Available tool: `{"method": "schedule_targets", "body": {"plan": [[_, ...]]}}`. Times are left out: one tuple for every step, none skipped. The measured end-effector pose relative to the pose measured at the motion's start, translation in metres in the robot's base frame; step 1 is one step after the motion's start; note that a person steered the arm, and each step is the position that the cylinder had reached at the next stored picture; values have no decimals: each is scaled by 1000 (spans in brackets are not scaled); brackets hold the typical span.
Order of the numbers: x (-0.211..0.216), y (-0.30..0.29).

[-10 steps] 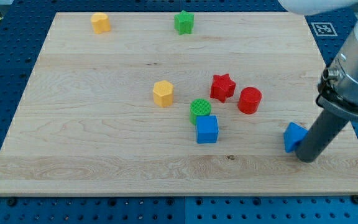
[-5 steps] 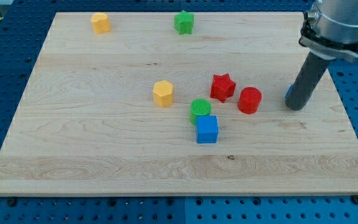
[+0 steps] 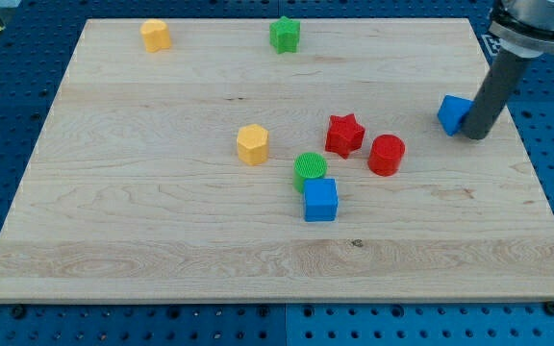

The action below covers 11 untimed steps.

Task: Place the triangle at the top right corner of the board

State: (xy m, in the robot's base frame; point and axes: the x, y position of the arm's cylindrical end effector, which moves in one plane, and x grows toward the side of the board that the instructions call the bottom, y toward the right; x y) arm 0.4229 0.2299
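A blue triangle block (image 3: 453, 112) lies near the right edge of the wooden board (image 3: 162, 221), in its upper half and below the top right corner. My tip (image 3: 475, 134) stands right against the block's right and lower side, touching it. The dark rod rises from there toward the view's top right and covers part of the block's right edge.
A red cylinder (image 3: 387, 154) and red star (image 3: 345, 134) sit left of the triangle. A green cylinder (image 3: 310, 170) touches a blue cube (image 3: 320, 199). A yellow block (image 3: 252, 143) is mid-board. Another yellow block (image 3: 156, 35) and a green star (image 3: 285, 34) are at the top.
My tip has moved up the board along the right side, pushing the blue triangle from the lower right up toward the top right corner. The other blocks have not moved.
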Motion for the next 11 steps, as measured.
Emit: {"method": "schedule_targets", "body": {"plan": [[-11, -9], [-15, -15], [-27, -24], [-28, -24], [-34, -27], [-44, -29], [-61, -29], [-71, -32], [-71, -57], [-83, -51], [-93, -30]]}}
